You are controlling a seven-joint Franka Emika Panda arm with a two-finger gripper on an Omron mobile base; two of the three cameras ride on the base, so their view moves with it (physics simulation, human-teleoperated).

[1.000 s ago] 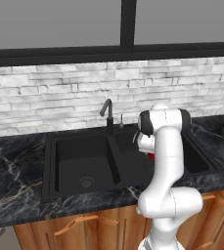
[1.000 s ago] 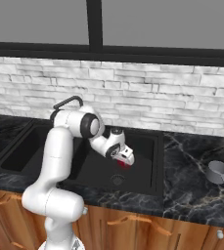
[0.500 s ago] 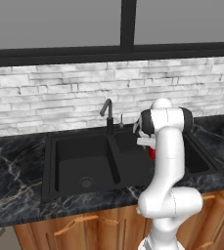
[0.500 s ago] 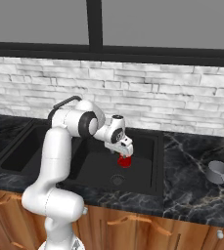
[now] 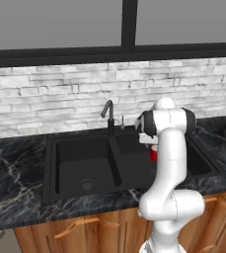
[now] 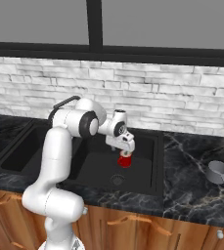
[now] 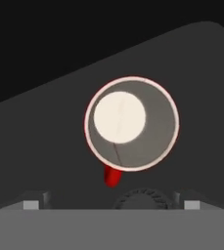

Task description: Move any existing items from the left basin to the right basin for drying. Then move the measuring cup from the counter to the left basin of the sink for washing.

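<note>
The red cup (image 6: 124, 160) stands upright on the floor of the right basin (image 6: 145, 168), close to its round drain. Just above it hangs my gripper (image 6: 125, 148), open and holding nothing. In the hand view I look straight down into the cup's white inside (image 7: 131, 123), with my gripper (image 7: 111, 204) open and its fingertips (image 7: 33, 204) wide apart below it. From the left base view the cup (image 5: 153, 154) peeks out beside my arm, under the gripper (image 5: 146, 141). The left basin (image 5: 70, 163) holds nothing. The grey measuring cup (image 6: 218, 172) lies on the counter (image 6: 191, 195) at the right.
A dark slim faucet (image 5: 108, 116) rises behind the divider between the basins. A white brick wall (image 5: 60, 99) runs behind the sink under a window. My arm's elbow (image 6: 77, 122) reaches over the right basin. Wooden cabinets (image 6: 133, 224) sit below the counter.
My gripper has risen a little, straight up off the red cup, which stays standing in the right basin. The jaws stay wide.
</note>
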